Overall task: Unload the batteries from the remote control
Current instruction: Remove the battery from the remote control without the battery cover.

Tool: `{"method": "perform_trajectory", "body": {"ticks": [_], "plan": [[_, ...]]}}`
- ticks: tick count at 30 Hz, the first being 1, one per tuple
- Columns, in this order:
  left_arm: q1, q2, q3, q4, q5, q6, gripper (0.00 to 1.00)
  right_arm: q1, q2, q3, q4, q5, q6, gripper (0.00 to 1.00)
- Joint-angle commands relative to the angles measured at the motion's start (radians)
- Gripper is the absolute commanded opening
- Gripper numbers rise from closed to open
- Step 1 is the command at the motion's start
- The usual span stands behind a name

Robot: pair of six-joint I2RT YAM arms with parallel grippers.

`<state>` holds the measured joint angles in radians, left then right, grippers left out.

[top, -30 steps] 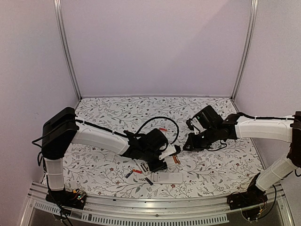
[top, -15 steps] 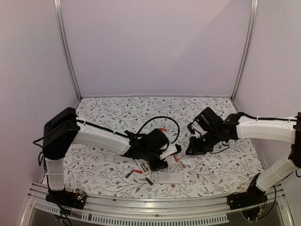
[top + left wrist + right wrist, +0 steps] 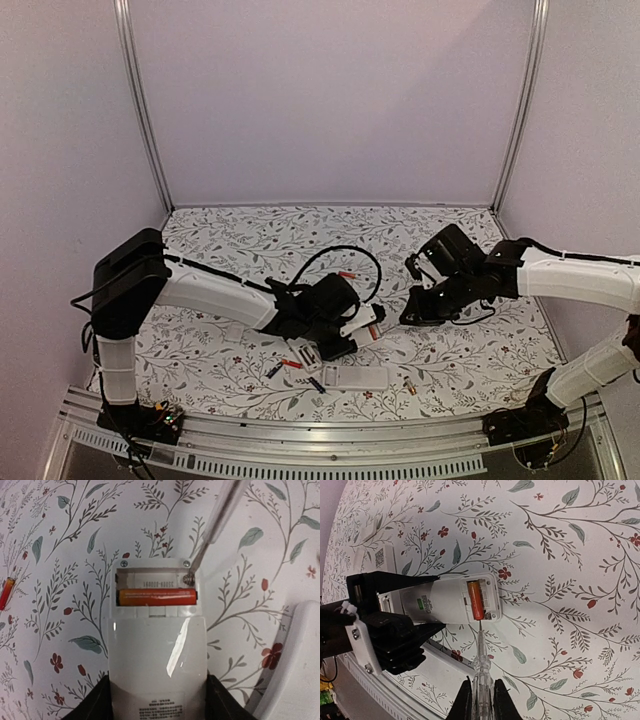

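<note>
Within left pincer (image 3: 157, 707), remote (image 3: 157, 645) base cropped.

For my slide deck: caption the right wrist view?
Right gripper holds a clear thin stick tool, tip at the opened white plastic remote, one orange cylindrical battery inside.

The remote (image 3: 362, 322) sits between the left gripper's (image 3: 157, 702) fingers. One battery (image 3: 156, 597) lies in its open compartment, in the slot nearer the gripper. From the right, the tool (image 3: 481, 665) has its tip at the compartment's corner. A second remote (image 3: 355, 377) lies in front, with loose batteries (image 3: 290, 363) to its left and another (image 3: 348, 273) behind.
</note>
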<state>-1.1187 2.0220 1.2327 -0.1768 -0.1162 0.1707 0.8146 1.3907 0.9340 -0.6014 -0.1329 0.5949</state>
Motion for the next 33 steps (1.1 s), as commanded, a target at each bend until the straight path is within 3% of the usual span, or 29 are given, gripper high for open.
{"method": "perform_trajectory", "body": {"ticks": [1, 13, 26, 33], "plan": [[0.009, 0.027, -0.059, -0.076, 0.032, 0.040, 0.25, 0.003, -0.117, -0.062, 0.084, 0.013, -0.031, 0.00], [0.028, -0.010, -0.098, -0.071, 0.164, 0.100, 0.25, -0.035, -0.132, -0.182, 0.218, -0.074, -0.272, 0.00], [0.031, -0.012, -0.098, -0.072, 0.173, 0.104, 0.24, -0.055, -0.085, -0.216, 0.278, -0.093, -0.282, 0.00], [0.032, -0.012, -0.099, -0.072, 0.176, 0.105, 0.24, -0.094, -0.056, -0.292, 0.373, -0.183, -0.262, 0.00]]}}
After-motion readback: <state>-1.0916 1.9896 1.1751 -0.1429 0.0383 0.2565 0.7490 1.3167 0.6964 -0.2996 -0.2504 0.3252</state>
